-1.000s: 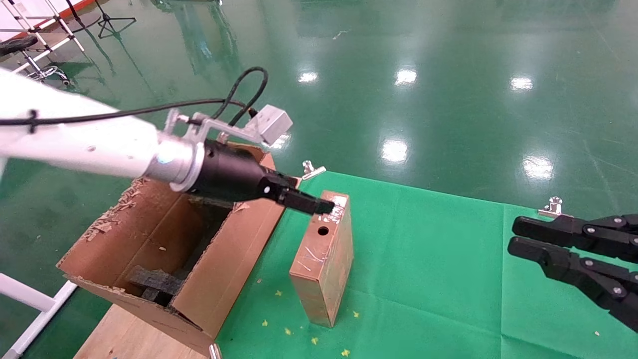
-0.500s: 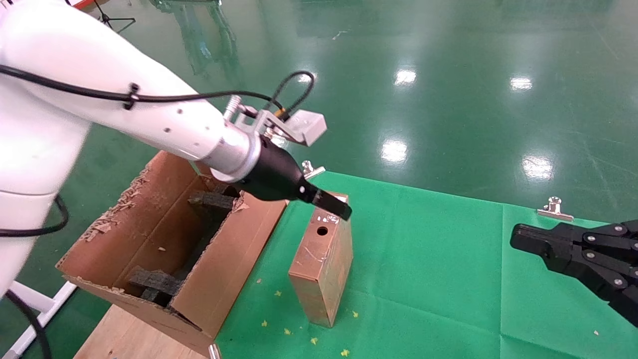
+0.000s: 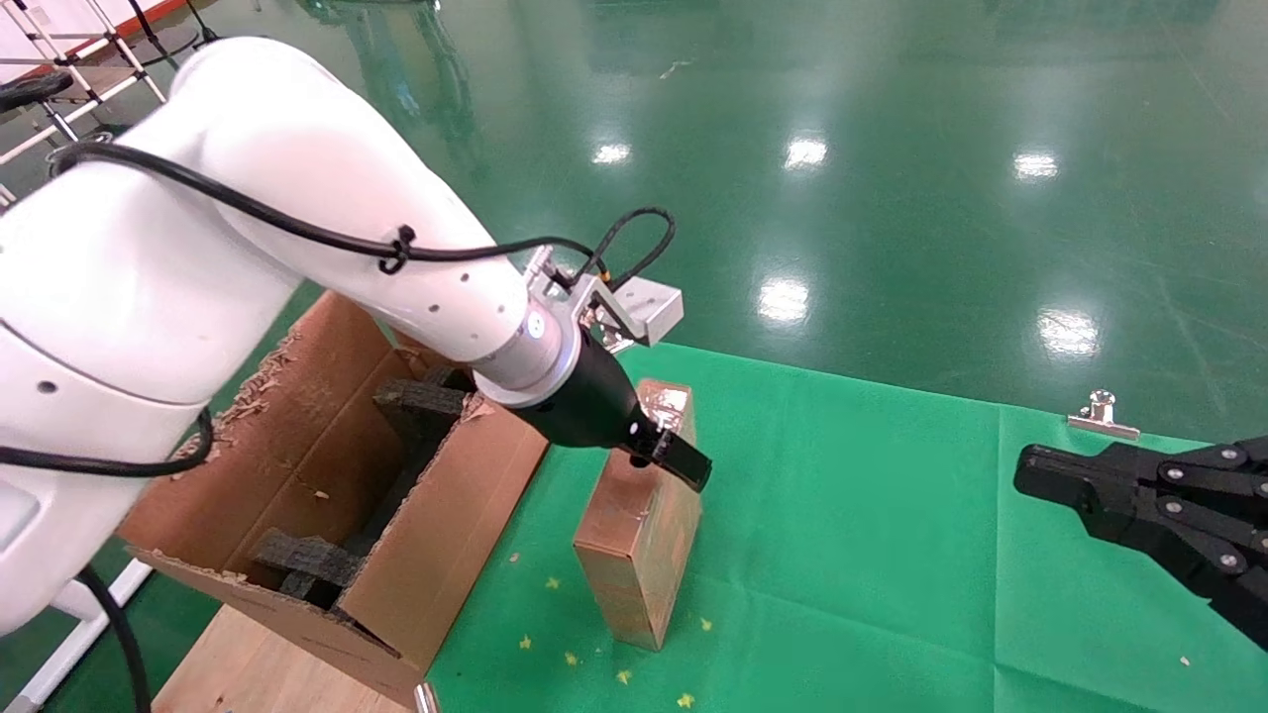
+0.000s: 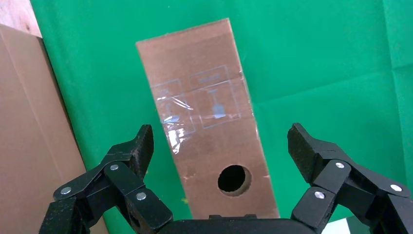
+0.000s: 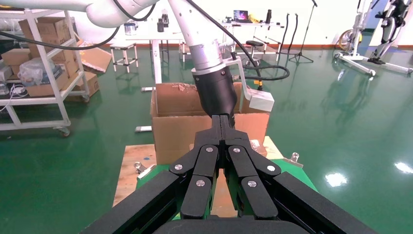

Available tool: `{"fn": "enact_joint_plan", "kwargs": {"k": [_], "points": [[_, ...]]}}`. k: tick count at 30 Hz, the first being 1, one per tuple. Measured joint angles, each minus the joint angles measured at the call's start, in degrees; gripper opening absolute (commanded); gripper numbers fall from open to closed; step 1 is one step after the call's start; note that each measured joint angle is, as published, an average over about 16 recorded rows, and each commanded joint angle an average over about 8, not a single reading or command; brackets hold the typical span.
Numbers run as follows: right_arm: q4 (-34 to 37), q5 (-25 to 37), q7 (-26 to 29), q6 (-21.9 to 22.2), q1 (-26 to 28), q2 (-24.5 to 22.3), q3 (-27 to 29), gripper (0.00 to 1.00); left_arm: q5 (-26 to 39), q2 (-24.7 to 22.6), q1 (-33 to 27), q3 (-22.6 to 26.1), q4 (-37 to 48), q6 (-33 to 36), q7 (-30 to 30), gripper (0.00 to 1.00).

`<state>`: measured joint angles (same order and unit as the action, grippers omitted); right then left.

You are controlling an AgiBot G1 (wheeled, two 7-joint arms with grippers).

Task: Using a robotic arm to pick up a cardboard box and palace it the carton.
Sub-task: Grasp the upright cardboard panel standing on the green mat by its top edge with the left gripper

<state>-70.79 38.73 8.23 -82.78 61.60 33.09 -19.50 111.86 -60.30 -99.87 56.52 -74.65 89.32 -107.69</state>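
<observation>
1. Your left gripper (image 4: 219,146) is standing with its jaws spread wide, one finger (image 4: 132,155) on each side of the cardboard box (image 4: 207,117), and neither finger is touching it in the left wrist view.
2. You are reaching the robotic arm (image 3: 327,248) in from the left, its black gripper (image 3: 679,460) angled downward over the box's far top end, with the grey camera (image 3: 649,309) riding above the wrist.
3. The cardboard box (image 3: 639,515) is standing on edge on the green cloth (image 3: 872,555). It is a narrow brown box under shiny clear tape, with a round hole (image 4: 234,179) in the face turned toward your wrist camera and faint printed marks beside it.
4. The carton (image 3: 337,495) is sitting just beside the box on its left, flaps ragged and torn, with dark foam pieces (image 3: 307,560) inside. Its near wall is standing between the box and the carton's opening.
5. Your right gripper (image 3: 1035,473) is waiting at the right edge, well apart from the box, with its jaws pressed together on nothing (image 5: 225,141).
6. Small yellow specks (image 3: 624,676) are lying on the cloth near the box, and a metal clip (image 3: 1102,414) is sitting at the cloth's far edge.
</observation>
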Motion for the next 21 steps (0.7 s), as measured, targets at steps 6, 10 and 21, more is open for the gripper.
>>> {"fn": "enact_joint_plan", "kwargs": {"k": [6,10,21], "points": [[0.0,0.0,0.0,0.0,0.0,0.0,0.0,0.53,-0.1,-0.2,0.0,1.3,0.3,-0.3,-0.7,0.89],[0.0,0.0,0.0,0.0,0.0,0.0,0.0,1.00,-0.1,-0.2,0.0,1.6,0.4,-0.5,-0.7,0.39],[0.0,0.0,0.0,0.0,0.0,0.0,0.0,1.00,-0.2,-0.2,0.1,1.6,0.4,-0.5,-0.7,0.00]]}}
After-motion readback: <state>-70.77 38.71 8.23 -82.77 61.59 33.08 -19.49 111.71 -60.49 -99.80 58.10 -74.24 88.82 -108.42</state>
